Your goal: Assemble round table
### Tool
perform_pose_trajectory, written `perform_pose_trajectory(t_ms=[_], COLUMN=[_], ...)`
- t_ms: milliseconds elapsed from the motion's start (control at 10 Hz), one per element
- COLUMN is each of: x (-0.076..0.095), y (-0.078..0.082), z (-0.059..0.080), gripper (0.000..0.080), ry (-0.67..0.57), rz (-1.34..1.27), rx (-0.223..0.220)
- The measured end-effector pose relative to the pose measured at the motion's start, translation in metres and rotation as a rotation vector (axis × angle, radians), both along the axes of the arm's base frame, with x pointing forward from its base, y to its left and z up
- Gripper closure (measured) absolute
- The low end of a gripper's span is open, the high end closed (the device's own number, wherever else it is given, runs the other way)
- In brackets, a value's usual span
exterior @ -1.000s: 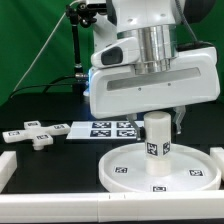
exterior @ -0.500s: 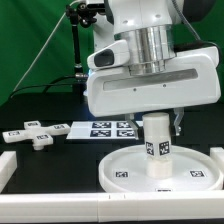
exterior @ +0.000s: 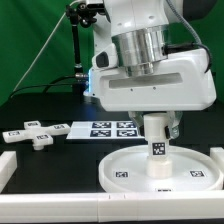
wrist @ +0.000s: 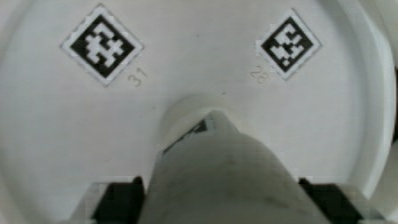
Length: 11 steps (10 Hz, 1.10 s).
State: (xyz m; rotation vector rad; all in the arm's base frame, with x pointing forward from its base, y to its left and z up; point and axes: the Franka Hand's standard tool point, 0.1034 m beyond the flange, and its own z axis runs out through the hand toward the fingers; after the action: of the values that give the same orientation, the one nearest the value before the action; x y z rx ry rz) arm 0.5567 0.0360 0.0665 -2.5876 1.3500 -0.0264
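My claw (exterior: pixel 157 120) is closed on the top of the leg (exterior: pixel 157 147). The leg stands upright directly beneath me, long axis vertical, its base on the middle of the round disc (exterior: pixel 116 172). The cross foot (exterior: pixel 33 136) lies well apart, toward the exterior view's left.

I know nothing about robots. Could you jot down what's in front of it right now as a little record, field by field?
gripper: closed on the leg, reaching down from above
leg: short white cylinder, upright at the middle of the disc
disc: large, round, rimmed, lying flat, tags facing up
foot piece: cross-shaped, lying apart toward the exterior view's left
marker board: flat, behind the disc
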Motion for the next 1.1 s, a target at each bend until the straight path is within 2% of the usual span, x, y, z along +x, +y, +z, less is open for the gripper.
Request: perform_pose_trajectory(t_ms=[400, 800, 900, 1000, 1100], x=[0.0002, 0.0000, -0.0001, 0.0003, 0.0004], y=[0.0044, 0.0050, 0.0053, 0.0029, 0.0006], z=[0.0003, -0.0003, -0.0004, -0.0004, -0.0003], gripper=[0.0385, 0.0385, 0.0219, 0.0171, 0.0171], ry=[0.071, 0.079, 0.077, 0.048, 0.033], rz=[-0.378, -0.422, -0.411, -0.287, -0.224], rx=[0.072, 0.085, 0.083, 0.066, 0.056])
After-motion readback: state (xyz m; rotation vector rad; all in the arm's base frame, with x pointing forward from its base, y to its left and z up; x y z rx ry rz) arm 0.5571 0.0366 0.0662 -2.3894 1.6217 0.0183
